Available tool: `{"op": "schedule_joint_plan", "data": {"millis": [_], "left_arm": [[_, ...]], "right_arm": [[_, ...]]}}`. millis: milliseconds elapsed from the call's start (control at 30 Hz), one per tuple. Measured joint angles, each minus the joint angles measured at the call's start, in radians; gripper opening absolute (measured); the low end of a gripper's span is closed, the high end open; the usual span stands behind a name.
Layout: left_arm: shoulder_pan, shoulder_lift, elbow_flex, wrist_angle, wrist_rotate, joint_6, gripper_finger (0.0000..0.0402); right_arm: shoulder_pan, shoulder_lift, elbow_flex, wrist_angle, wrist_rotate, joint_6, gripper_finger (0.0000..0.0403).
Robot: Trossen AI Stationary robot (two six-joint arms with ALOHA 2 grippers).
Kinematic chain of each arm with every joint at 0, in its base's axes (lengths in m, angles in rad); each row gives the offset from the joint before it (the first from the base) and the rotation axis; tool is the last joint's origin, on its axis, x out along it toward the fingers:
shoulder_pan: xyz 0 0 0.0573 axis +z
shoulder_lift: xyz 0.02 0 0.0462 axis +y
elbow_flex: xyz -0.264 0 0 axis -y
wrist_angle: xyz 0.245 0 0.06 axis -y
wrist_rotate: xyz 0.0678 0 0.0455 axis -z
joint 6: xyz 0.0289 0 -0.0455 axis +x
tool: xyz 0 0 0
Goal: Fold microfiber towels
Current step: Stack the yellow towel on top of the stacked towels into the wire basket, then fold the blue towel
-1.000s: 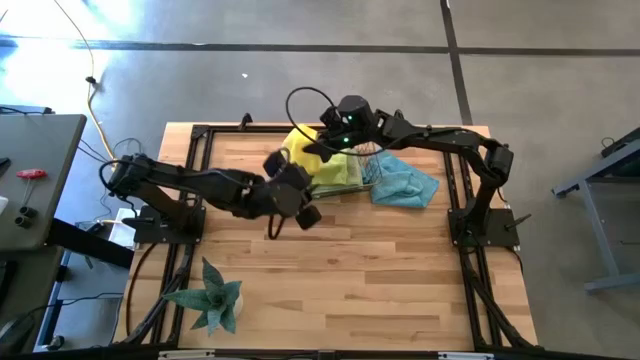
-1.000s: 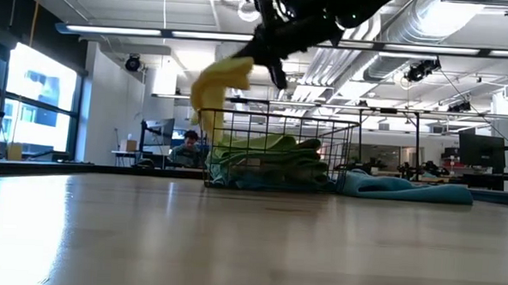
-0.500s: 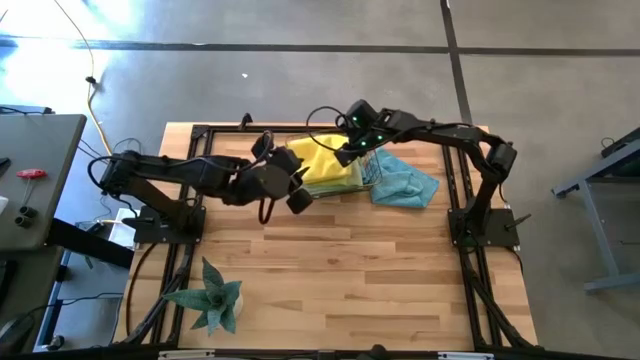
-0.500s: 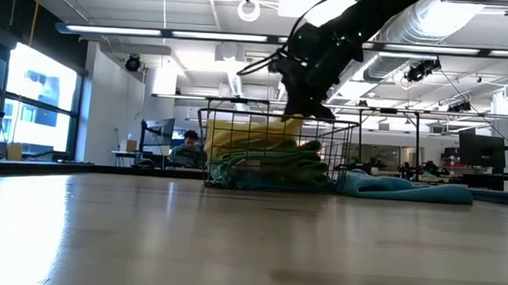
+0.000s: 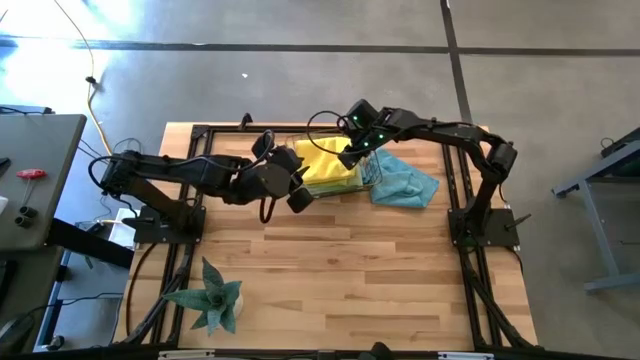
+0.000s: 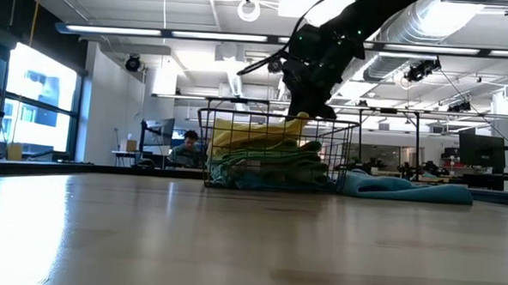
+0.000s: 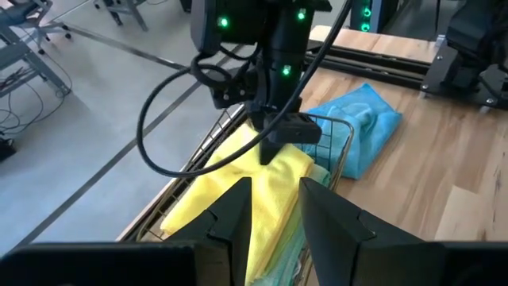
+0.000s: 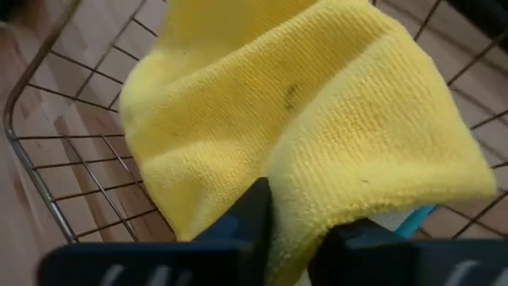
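A yellow towel [image 5: 325,165] lies on top of a pile of green towels [image 6: 270,165] inside the copper wire basket [image 6: 238,116] at the table's far middle. My right gripper [image 5: 351,159] points steeply down into the basket and is opening to let go of the yellow towel. A light blue towel [image 5: 405,183] lies crumpled on the table right of the basket. My left gripper [image 7: 274,214] hovers just near-left of the basket, open, with nothing between its fingers. My right gripper is letting go of a folded edge of the yellow towel [image 8: 298,187], still between its two fingers, on the side toward the table's right. The fingers come from above, slanting down. The towel lies slack on the pile in the basket, and one corner [image 6: 300,120] stands up at the fingertips.
The basket's wire rim [image 7: 325,123] rises around the pile, close to the right gripper's fingers. A spiky green plant [image 5: 212,295] stands near the table's front left. Bare wood spreads across the near half of the table [image 5: 380,280].
My right gripper has come down toward the basket and tipped steeply downward, carrying the yellow towel. The towel, which hung in the air above the basket's left side, now lies on the pile inside. My left gripper has drawn back a little toward the far left.
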Motion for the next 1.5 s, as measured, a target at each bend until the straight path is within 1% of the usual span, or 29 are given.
{"op": "schedule_joint_plan", "data": {"millis": [100,167,333,433,500,567,633,733,800,867,1067,1133,1267,1400,1500], "left_arm": [[0.005,0.0,0.0,0.0,0.0,0.009,0.0097],[0.012,0.0,0.0,0.0,0.0,0.01,0.0097],[0.032,0.0,0.0,-0.022,0.016,0.01,0.0097],[0.046,0.0,0.0,-0.036,0.017,0.01,0.0097],[0.057,0.001,0.0,-0.045,0.02,0.01,0.0097],[0.065,0.001,0.0,-0.057,0.02,0.01,0.0097],[0.073,0.001,0.0,-0.061,0.021,0.016,0.0097],[0.086,0.001,0.0,-0.06,0.029,0.04,0.0097],[0.097,0.001,0.0,-0.06,0.031,0.06,0.0097],[0.112,0.001,0.0,-0.056,0.048,0.082,0.0097],[0.166,0.001,0.0,-0.049,0.108,0.104,0.0097],[0.179,0.001,0.0,-0.049,0.132,0.104,0.0097],[0.188,0.001,0.0,-0.048,0.154,0.104,0.0097],[0.187,0.001,0.0,-0.046,0.155,0.1,0.0097],[0.187,0.001,0.0,-0.045,0.166,0.086,0.0097]], "right_arm": [[-0.01,-0.011,0.018,-0.027,0.005,-0.03,0.0091],[-0.019,-0.026,0.036,-0.057,0.029,-0.059,0.0117],[-0.043,-0.093,0.09,-0.21,0.105,-0.136,0.0167],[-0.051,-0.15,0.097,-0.327,0.17,-0.166,0.0182],[-0.053,-0.19,0.082,-0.403,0.244,-0.18,0.0184],[-0.053,-0.23,0.036,-0.456,0.309,-0.181,0.0184],[-0.053,-0.276,-0.041,-0.468,0.327,-0.184,0.0181],[-0.053,-0.356,-0.201,-0.402,0.3,-0.179,0.0176],[-0.053,-0.396,-0.322,-0.303,0.255,-0.157,0.0172],[-0.052,-0.424,-0.438,-0.188,0.237,-0.111,0.0167],[-0.052,-0.437,-0.707,0.143,0.227,0.015,0.0156],[-0.052,-0.437,-0.773,0.214,0.214,0.044,0.0152],[-0.052,-0.436,-0.863,0.289,0.209,0.052,0.0145],[-0.027,-0.442,-0.916,0.325,0.198,0.034,0.014],[0.022,-0.445,-0.943,0.343,0.166,0.036,0.0138]]}}
